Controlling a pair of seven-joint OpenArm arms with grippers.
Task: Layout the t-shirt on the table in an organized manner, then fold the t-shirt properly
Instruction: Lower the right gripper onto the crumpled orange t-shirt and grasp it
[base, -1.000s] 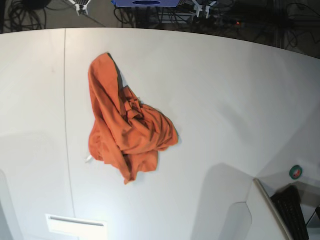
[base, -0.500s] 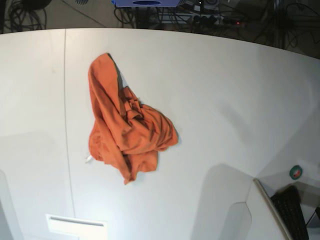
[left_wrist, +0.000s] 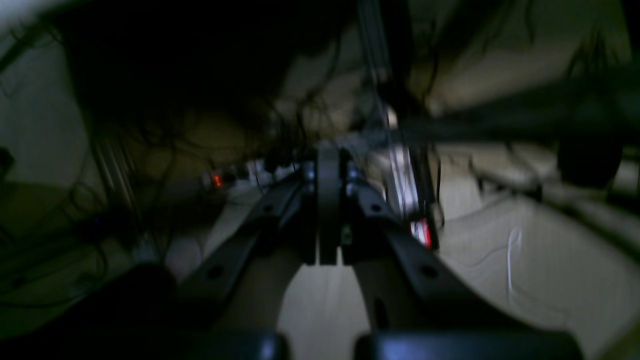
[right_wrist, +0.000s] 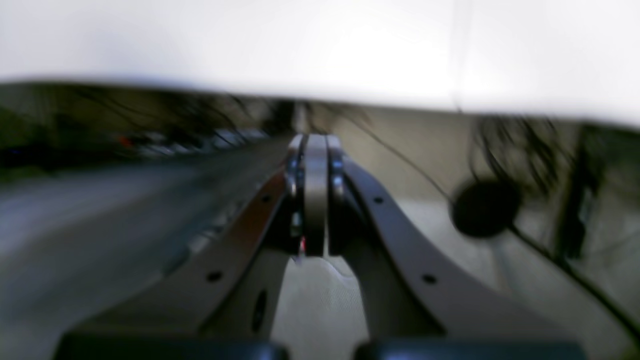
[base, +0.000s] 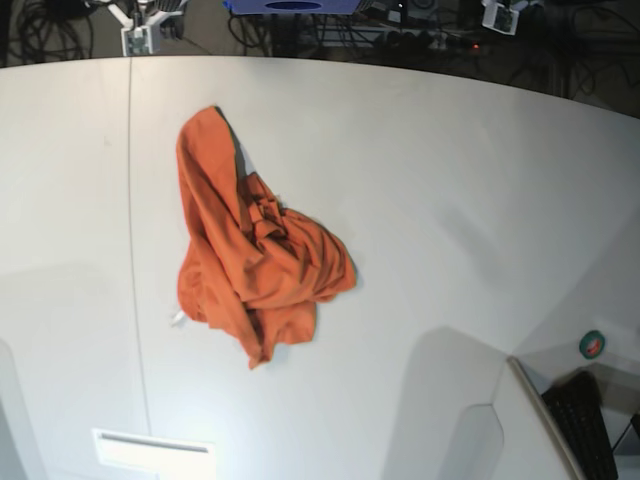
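The orange t-shirt (base: 250, 250) lies crumpled in a heap on the white table (base: 450, 180), left of centre, one end stretched toward the far edge. Neither arm touches it. My right gripper (base: 137, 35) shows at the far left edge of the table and my left gripper (base: 500, 15) at the far right edge. Seen from its wrist, the right gripper (right_wrist: 315, 150) is shut and empty, with the table's edge (right_wrist: 320, 50) above it. The left gripper (left_wrist: 328, 160) is likewise shut and empty, facing dark, blurred cables.
A thin dark seam (base: 130, 200) runs down the table's left side. A green tape roll (base: 592, 345) and a black keyboard-like object (base: 585, 425) sit at the near right. A white slot (base: 152, 450) is at the near edge. Cables lie beyond the far edge.
Parts of both arms at the far edge have shifted outward: the left-side one now shows lower, the right-side one further right. The t-shirt has not moved.
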